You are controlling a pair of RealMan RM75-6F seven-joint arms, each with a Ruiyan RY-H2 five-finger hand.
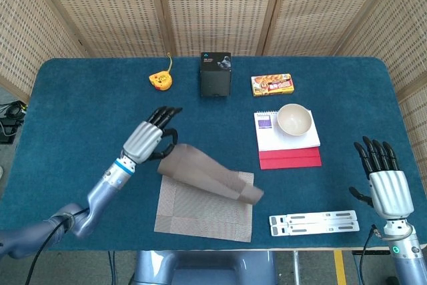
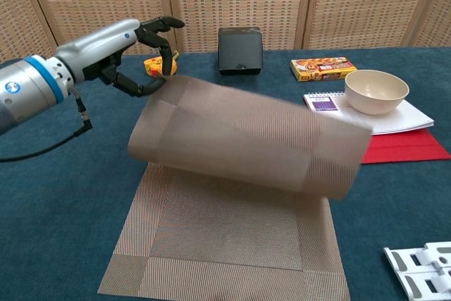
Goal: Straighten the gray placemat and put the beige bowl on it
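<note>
a white folding stand (image 1: 313,221) is lying at the near edge of the blue table (image 1: 80,131), right of centre. just right of it the right hand (image 1: 385,179) is hovering with its fingers spread and pointing away, grasping nothing. the gray placemat (image 2: 232,244) is lying near the front, left of the stand, with its far part lifted off the cloth and curling over in a broad roll above the flat near part. the left hand (image 1: 148,139) is raised at the far left corner of that lifted part, thumb and fingers pinching the mat's edge and holding it up in the air. to the right, close to the mat, a red folder (image 1: 289,158) is lying with a white notepad (image 1: 285,131) on top of it, and the beige bowl (image 1: 294,119) is sitting upright on the notepad. farther back, a yellow tape measure (image 1: 160,80) is lying on the left, a black box (image 1: 215,75) is standing in the middle, and a flat orange snack box (image 1: 272,84) is lying to its right. a woven screen (image 1: 220,5) is standing behind the table.
</note>
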